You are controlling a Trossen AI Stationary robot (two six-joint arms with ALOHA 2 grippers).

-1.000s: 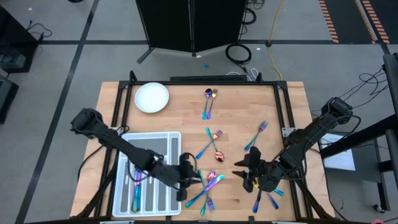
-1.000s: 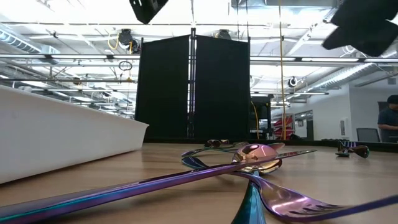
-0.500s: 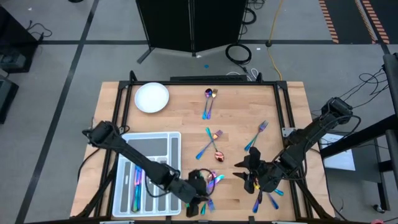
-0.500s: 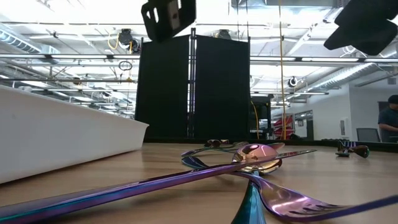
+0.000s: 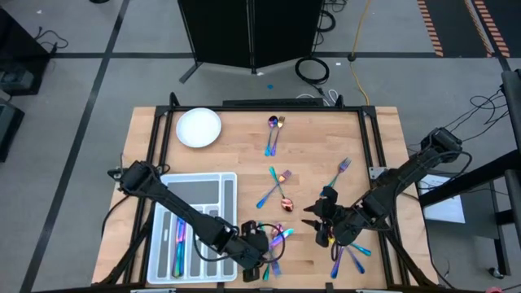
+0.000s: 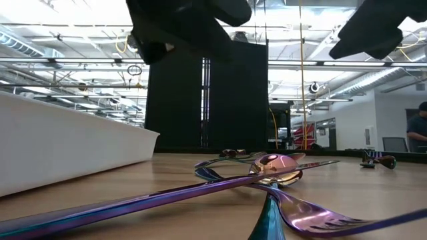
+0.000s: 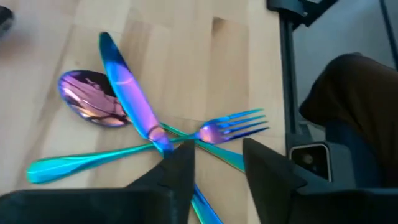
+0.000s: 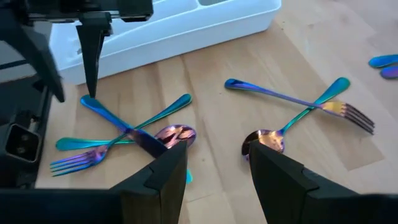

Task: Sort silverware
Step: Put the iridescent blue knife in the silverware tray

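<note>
On the left of the wooden table [image 5: 236, 138] sits the translucent white compartment tray [image 5: 192, 184], with several iridescent pieces [image 5: 178, 238] already lying in its near-left slots; a white round plate [image 5: 199, 128] lies beyond it toward the far left corner. Just right of the tray's near corner, the left gripper [image 5: 264, 251] hangs low over a crossed pile of silverware [image 7: 146, 127] near the table's near edge: a knife [image 7: 132, 93] lying over a purple-bowled spoon [image 7: 93, 106], a teal-handled piece [image 7: 81, 163] and a fork [image 7: 233, 123]. The gripper's two fingers [image 7: 177, 171] stand partly apart with the crossing point of the pile showing left of the gap between them, and they grasp nothing; whether their tips touch the metal cannot be told. Farther toward the middle of the table lie a crossed fork and spoon pair [image 5: 277, 189], and at the far side another small pair [image 5: 274, 130]. To the right, the right gripper [image 5: 321, 229] hovers above the board, just right of the pile, fingers [image 8: 168, 168] partly open and empty. A single fork [image 5: 335, 177] lies beyond it, and a few more blue pieces [image 5: 348, 256] lie near the near-right edge, partly under that arm.
</note>
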